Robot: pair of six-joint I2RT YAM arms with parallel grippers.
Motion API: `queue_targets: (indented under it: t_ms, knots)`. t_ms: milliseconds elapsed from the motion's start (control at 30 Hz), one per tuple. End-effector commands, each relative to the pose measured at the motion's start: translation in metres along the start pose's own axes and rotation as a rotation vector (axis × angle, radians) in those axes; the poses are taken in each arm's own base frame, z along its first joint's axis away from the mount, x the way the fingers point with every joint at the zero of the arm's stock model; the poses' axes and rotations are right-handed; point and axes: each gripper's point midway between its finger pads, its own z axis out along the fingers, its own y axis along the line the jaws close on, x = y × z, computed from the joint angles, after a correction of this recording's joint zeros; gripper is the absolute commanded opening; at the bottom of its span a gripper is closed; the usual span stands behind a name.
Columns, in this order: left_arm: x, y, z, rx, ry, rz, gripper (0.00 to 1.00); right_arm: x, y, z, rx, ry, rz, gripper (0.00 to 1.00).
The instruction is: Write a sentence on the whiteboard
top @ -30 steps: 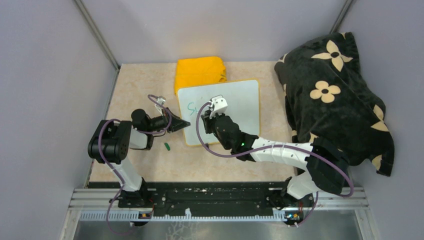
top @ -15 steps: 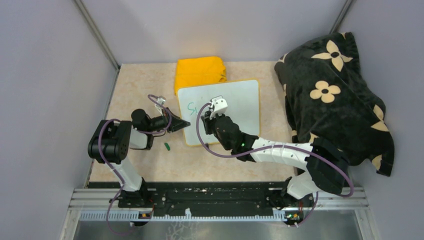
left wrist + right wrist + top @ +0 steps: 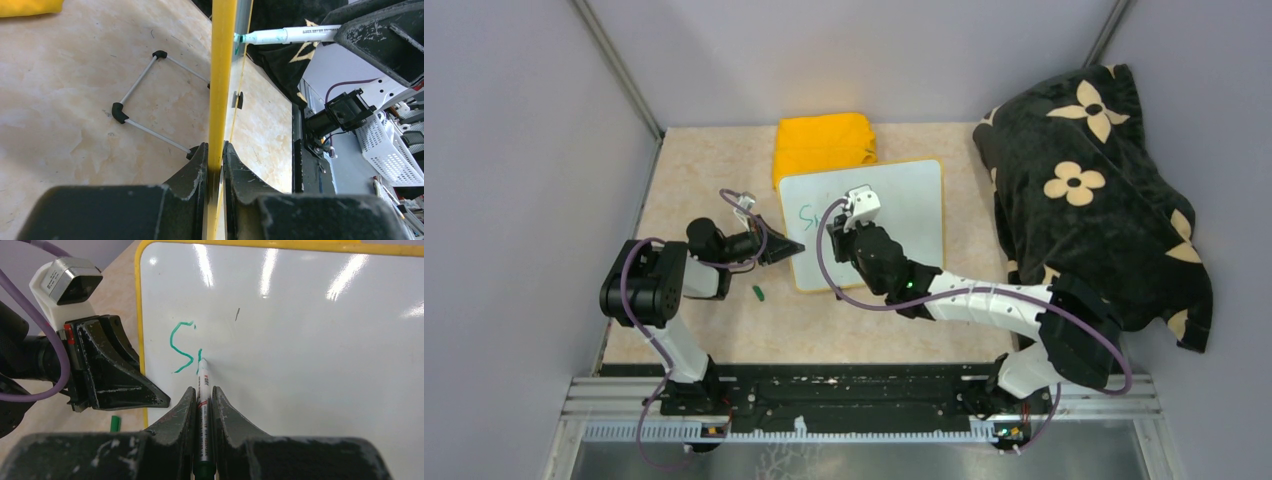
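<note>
The whiteboard [image 3: 310,335] stands on edge on the table [image 3: 704,170], its yellow rim pinched between the pressed-together fingers of the left gripper [image 3: 215,150]. Of the sentence [image 3: 182,347], a green "S" and one short stroke show, just ahead of the right gripper [image 3: 202,390] and to its left. That gripper is clamped on a green marker [image 3: 204,382], whose tip touches the board at the stroke. A wire stand [image 3: 118,111] lies on the table behind the board. A small green cap [image 3: 759,293] lies just beside the left gripper. A folded yellow cloth [image 3: 824,140] sits beyond the board, and a black flowered blanket [image 3: 1084,180] is heaped well to the right gripper's right.
</note>
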Motion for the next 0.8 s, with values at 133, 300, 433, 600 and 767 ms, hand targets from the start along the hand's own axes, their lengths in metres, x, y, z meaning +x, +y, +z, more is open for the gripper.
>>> queue_targets:
  t_ms: [133,300,433,600,767]
  knots:
    - [-0.001,0.011,-0.001,-0.042,-0.011,0.006,0.0,-0.033,-0.015,0.009,0.062,-0.068,0.013,0.0]
    - [0.0,0.011,0.0,-0.042,-0.009,0.006,0.0,-0.029,-0.021,0.008,0.075,-0.058,0.011,0.0]
    - [0.0,0.011,0.0,-0.042,-0.009,0.006,0.0,-0.024,-0.025,0.004,0.081,-0.048,0.01,0.0]
    - [-0.001,0.011,0.0,-0.041,-0.009,0.007,0.0,-0.013,-0.03,-0.002,0.084,-0.028,0.012,0.0]
    - [-0.001,0.011,0.0,-0.041,-0.01,0.007,0.0,-0.003,-0.031,-0.006,0.077,-0.008,0.016,0.0]
